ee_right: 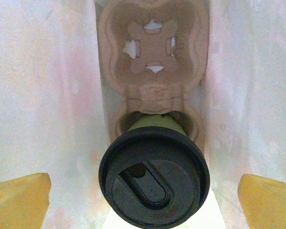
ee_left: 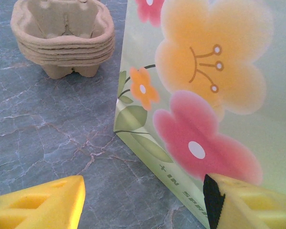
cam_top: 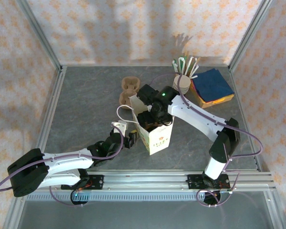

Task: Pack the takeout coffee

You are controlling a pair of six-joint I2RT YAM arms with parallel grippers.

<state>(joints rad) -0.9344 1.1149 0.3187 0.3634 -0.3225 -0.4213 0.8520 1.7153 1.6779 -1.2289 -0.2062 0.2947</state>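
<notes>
The takeout coffee (ee_right: pixel 154 179), a cup with a black round lid and a greenish wall, stands in a pocket of a brown pulp carrier (ee_right: pixel 152 47) inside the flowered paper bag (cam_top: pixel 157 136). My right gripper (ee_right: pixel 144 200) reaches down into the bag's mouth and is open. One yellow finger stands on each side of the lid, and neither touches it. My left gripper (ee_left: pixel 144 200) is above the table beside the bag's (ee_left: pixel 205 71) left wall. It is open, with its right finger (ee_left: pixel 248 205) close against the bag's wall.
A stack of pulp carriers (cam_top: pixel 128 90) sits just behind the bag, to its left. At the back right are a stack of cups (cam_top: pixel 182 83), a holder of stirrers (cam_top: pixel 186 64) and blue napkins (cam_top: pixel 212 83). Metal frame rails edge the table.
</notes>
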